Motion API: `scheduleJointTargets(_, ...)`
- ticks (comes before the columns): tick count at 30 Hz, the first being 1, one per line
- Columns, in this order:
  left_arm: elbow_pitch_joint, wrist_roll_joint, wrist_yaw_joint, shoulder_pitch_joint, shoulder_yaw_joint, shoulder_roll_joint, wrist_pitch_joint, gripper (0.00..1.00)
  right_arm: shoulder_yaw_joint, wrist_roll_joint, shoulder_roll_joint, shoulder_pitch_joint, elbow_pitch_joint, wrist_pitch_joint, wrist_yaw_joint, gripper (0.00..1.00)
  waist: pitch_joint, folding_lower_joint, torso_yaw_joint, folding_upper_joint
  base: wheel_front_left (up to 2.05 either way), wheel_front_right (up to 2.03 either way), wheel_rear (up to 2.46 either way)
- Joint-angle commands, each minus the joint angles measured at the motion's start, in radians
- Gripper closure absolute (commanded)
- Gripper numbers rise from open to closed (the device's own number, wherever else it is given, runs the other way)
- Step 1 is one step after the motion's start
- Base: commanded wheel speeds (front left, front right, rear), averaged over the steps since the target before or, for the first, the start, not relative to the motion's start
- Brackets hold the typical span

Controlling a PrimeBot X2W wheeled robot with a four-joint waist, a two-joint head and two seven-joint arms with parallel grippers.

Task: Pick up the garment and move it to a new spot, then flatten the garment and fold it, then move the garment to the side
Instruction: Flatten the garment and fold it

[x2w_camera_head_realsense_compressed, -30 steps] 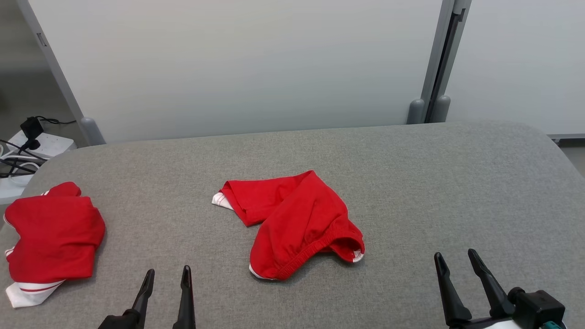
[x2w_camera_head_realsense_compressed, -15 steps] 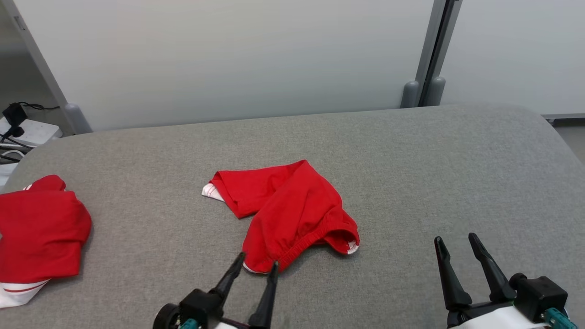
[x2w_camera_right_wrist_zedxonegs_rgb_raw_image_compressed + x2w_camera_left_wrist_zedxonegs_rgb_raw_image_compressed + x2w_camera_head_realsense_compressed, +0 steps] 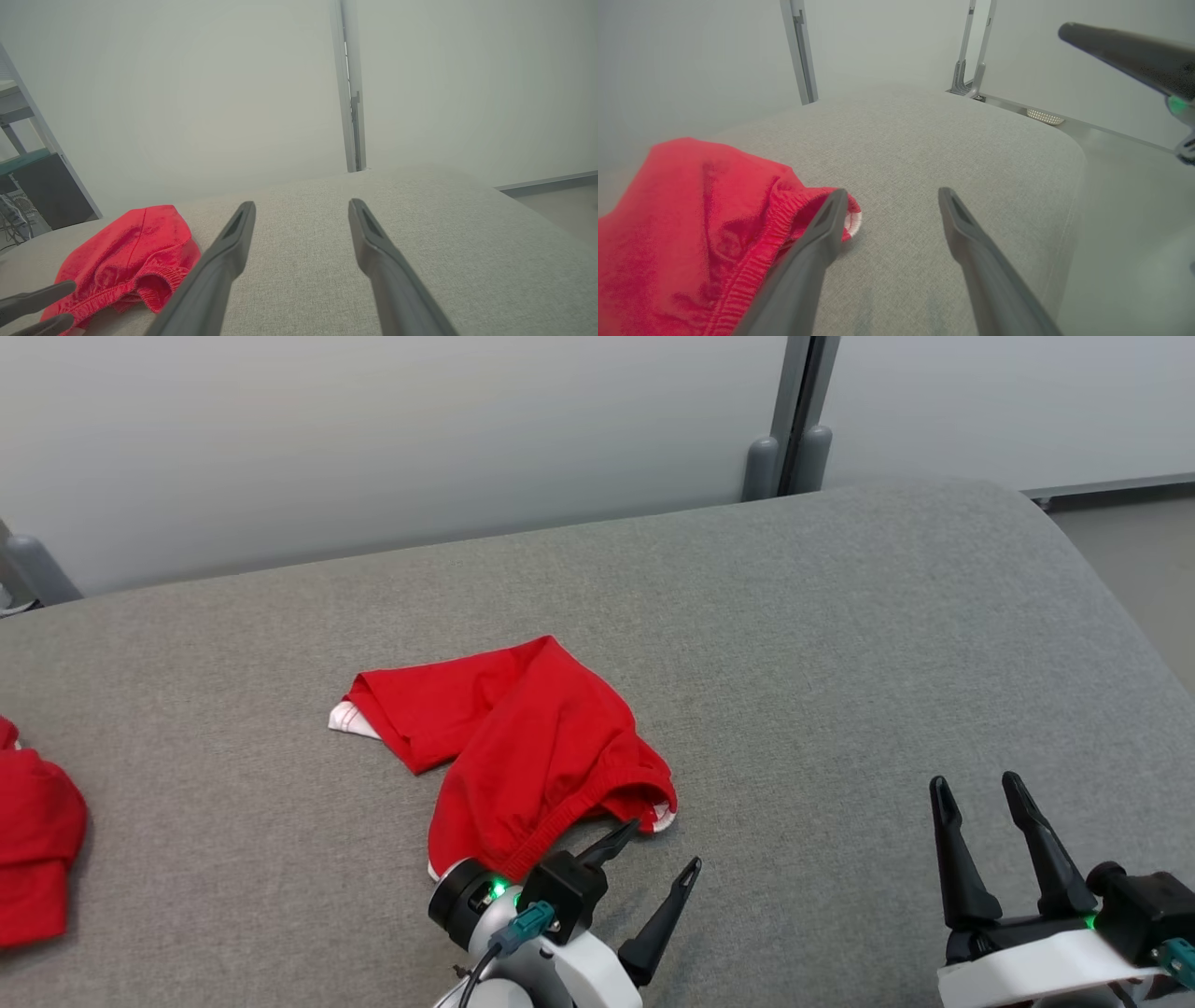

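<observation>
The garment [image 3: 523, 747] is a pair of red shorts with white trim, lying crumpled mid-table with its elastic waistband toward me. My left gripper [image 3: 658, 854] stands open at the waistband's right corner, angled up and to the right. In the left wrist view one finger lies against the waistband edge of the garment [image 3: 705, 219], and the left gripper [image 3: 893, 193] has only bare table between its tips. My right gripper [image 3: 976, 786] is open and empty, well above the table well to the right. From the right wrist, the garment [image 3: 135, 252] lies left of that gripper [image 3: 301, 205].
A second red garment [image 3: 33, 840] lies at the table's far left edge. The grey padded table [image 3: 840, 644] rounds off at the right, with floor beyond. White partition panels and a grey post [image 3: 794, 429] stand behind the table.
The head camera has turned right, so everything shifts left in view. My left gripper has swung in from the lower left to the garment's waistband corner. The right gripper has barely moved.
</observation>
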Motion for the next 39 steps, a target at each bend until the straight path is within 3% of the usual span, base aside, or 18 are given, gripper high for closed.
scheduleJointTargets(1,-0.005,-0.02,0.011,-0.057,0.017,0.001,0.004,0.0,0.02,0.006,-0.016,-0.047,-0.033,-0.014,0.002,0.0,0.018,0.0,-0.019,0.0,0.0,0.0,0.0)
scheduleJointTargets(8,0.118,-0.101,0.073,-0.192,-0.091,0.001,0.042,0.0,0.033,0.016,-0.022,-0.077,-0.038,-0.014,0.002,0.0,0.064,0.0,-0.07,0.0,0.0,0.0,0.0)
scheduleJointTargets(22,0.328,-0.176,0.13,-0.326,-0.244,0.001,0.021,0.0,0.056,0.036,-0.021,-0.112,-0.048,-0.014,0.002,0.0,0.104,0.0,-0.123,0.0,0.0,0.0,0.0)
scheduleJointTargets(39,0.415,-0.24,0.177,-0.361,-0.331,0.001,-0.025,0.0,0.086,0.063,-0.043,-0.124,-0.059,-0.014,0.002,0.0,0.105,0.0,-0.143,0.0,0.0,0.0,0.0)
